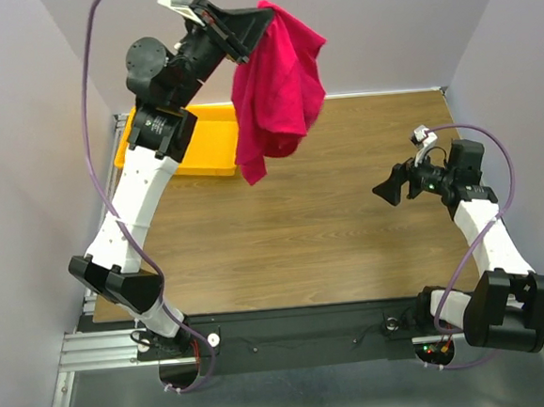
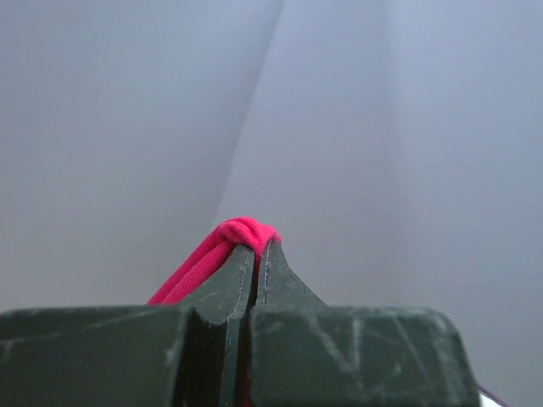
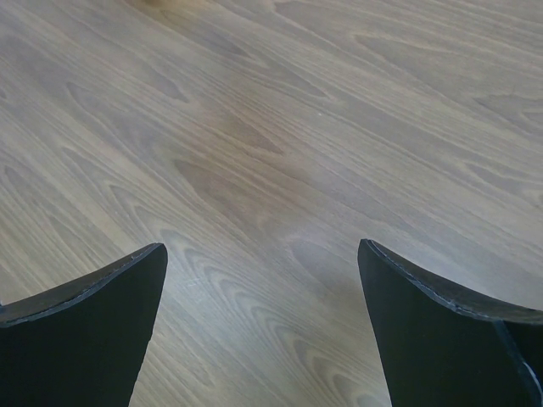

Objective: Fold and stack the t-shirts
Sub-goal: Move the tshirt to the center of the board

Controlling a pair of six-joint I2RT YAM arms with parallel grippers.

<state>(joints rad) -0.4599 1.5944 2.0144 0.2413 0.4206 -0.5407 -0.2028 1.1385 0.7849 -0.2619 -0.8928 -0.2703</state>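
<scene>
1. Left gripper (image 1: 259, 18) is raised high near the middle of the far edge, above the table. Jaws are fully closed, pinching a fold of the crimson-pink t-shirt (image 1: 278, 88).
2. Left wrist view agrees: the two dark fingers (image 2: 225, 284) are pressed together, with a small roll of pink cloth squeezed at the tips and trailing off down-left. Only grey wall (image 2: 382, 127) is behind.
3. T-shirt hangs from that single grip point, bunched and wrinkled, not spread flat. Its lower end dangles by the right end of the yellow plastic tray (image 1: 206, 143), over the far edge of the wooden table (image 1: 304, 248). It looks clear of both, but the top view can't confirm that.
4. Right gripper (image 1: 384, 192) sits low over the right side of the table, pointing left, well apart from the t-shirt.
5. Right jaws are spread wide and hold nothing. The right wrist view shows plain wood grain between the two black fingers (image 3: 93, 331).
6. Tray is in the far-left corner of the table, partly hidden by the left arm (image 1: 144, 190).
7. A purple cable (image 1: 87, 95) runs along the left arm.
</scene>
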